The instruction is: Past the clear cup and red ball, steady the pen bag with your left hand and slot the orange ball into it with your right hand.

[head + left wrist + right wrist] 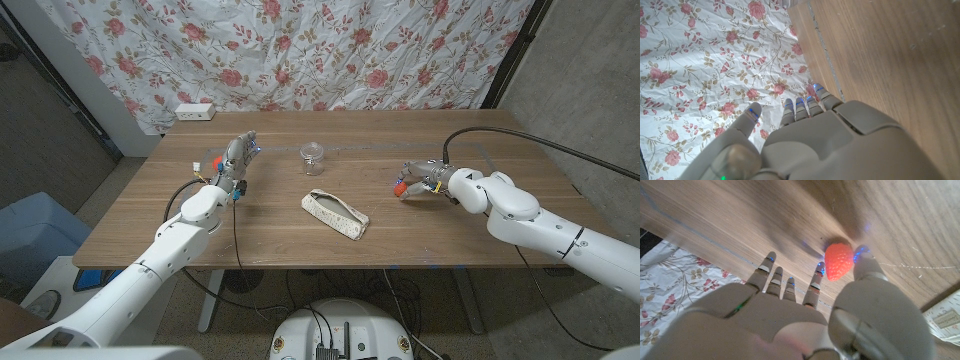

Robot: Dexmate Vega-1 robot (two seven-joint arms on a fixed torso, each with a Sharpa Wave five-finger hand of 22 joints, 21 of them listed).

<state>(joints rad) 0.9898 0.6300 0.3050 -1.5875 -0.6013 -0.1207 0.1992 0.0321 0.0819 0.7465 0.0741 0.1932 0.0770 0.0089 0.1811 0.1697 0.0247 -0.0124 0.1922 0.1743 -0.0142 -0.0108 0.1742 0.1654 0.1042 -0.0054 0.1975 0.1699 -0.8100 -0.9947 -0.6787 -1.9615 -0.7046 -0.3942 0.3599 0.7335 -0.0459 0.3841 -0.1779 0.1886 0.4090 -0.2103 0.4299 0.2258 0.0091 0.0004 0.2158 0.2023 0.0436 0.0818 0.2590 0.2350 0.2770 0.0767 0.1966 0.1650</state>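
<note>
Fig.: your right hand [425, 184] hovers w/ fingers [816, 282] spread beside the orange ball [399, 187], thumb touching it, not yet pinched. Pen bag [335, 214] lies mid-table [480, 235], long axis diagonal, well apart towards your left. Left hand [236, 160], fingers open, is no nearer the bag.

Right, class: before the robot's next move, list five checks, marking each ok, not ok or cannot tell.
1. Left hand steadying pen bag: not ok, it is apart from the bag.
2. Right hand at orange ball: ok, fingers on either side of it.
3. Ball firmly held: cannot tell.
4. Bag mouth open: cannot tell.
5. Clear cup apart from bag: ok.
</note>
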